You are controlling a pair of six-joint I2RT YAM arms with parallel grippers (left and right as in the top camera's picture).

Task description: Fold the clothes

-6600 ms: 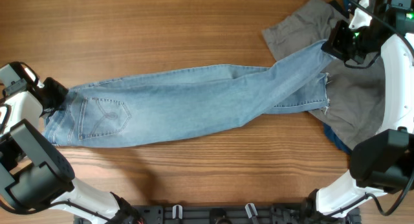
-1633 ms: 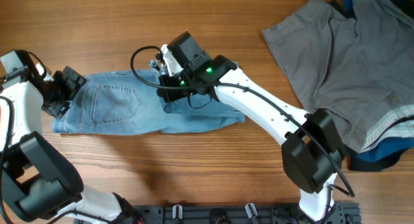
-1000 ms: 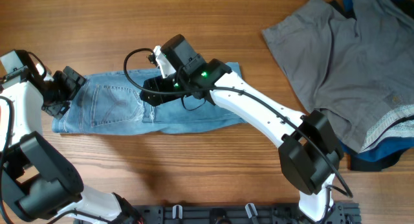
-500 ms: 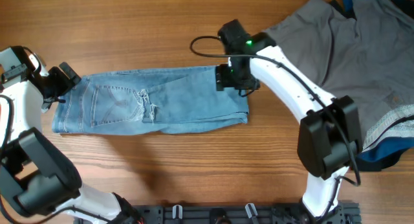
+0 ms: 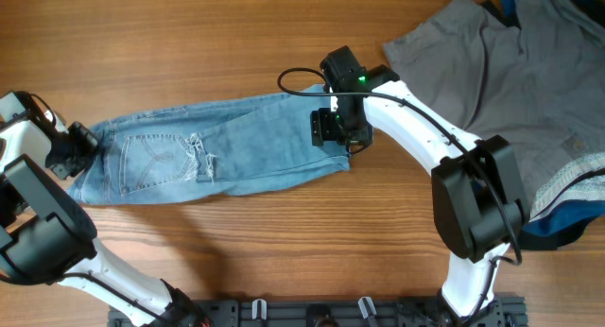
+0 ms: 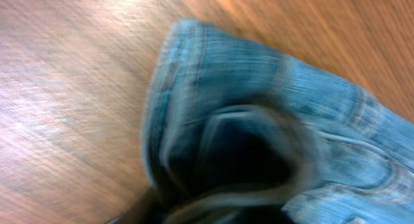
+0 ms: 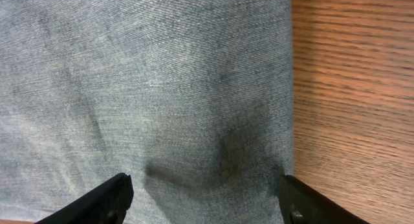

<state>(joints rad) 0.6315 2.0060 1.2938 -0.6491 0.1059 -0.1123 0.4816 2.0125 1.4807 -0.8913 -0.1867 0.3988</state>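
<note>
Since jeans (image 5: 236, 143) slid left, right end effector (image 7: 204, 195) wide; left end effector (image 5: 76, 147) seemingly gripping.

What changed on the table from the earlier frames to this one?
The right tool carried the legs of the jeans left over the pockets, folding them in half, let go of the hems and moved back right to the fold. They now lie slanted, waist end lower. The left tool stayed at the waistband; the grey garment stayed put.
</note>
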